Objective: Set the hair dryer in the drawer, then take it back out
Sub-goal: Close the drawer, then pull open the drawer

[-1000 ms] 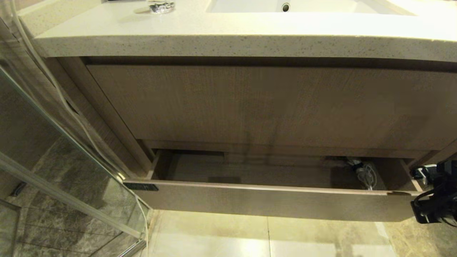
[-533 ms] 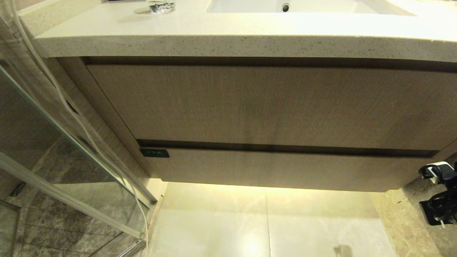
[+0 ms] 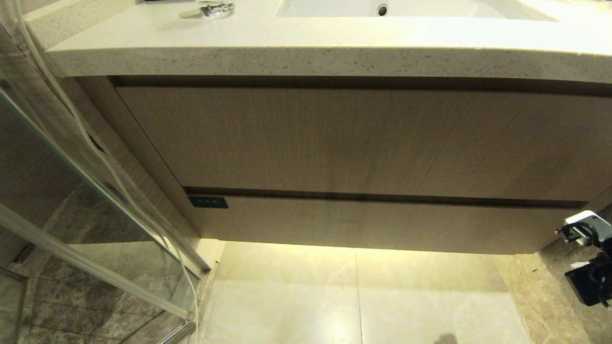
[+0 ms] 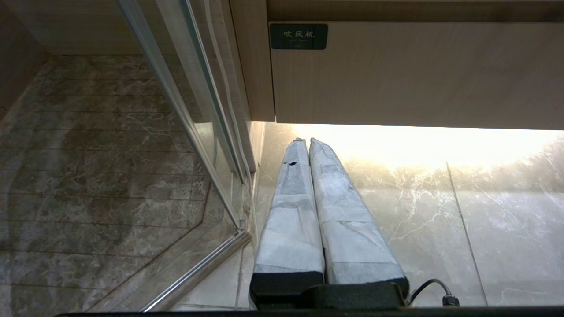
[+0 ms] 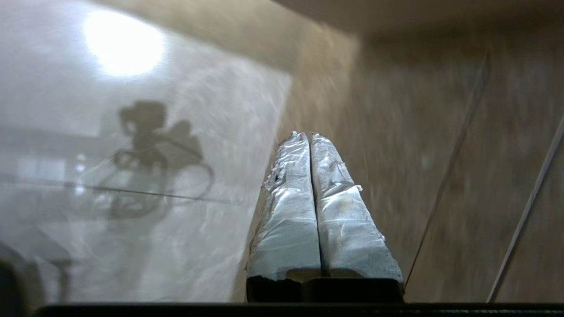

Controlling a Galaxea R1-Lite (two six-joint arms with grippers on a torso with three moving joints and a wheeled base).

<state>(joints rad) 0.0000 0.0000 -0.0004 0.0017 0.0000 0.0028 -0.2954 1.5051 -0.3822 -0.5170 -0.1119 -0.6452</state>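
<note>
Drawer (image 3: 373,224) closed in head view — only wrist views show left gripper (image 4: 307,141) and right gripper (image 5: 307,134) pressed together.

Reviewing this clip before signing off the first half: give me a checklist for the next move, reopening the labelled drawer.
1. Drawer fully shut, front in line with the taller front above: ok.
2. Hair dryer inside: cannot tell, hidden behind the front.
3. Right gripper shut and empty: ok.
4. Right gripper off the drawer, over the floor: ok.
5. Left gripper shut, empty, below the green label: ok.
6. Glass shower door apart from the drawer's left end: ok.
</note>
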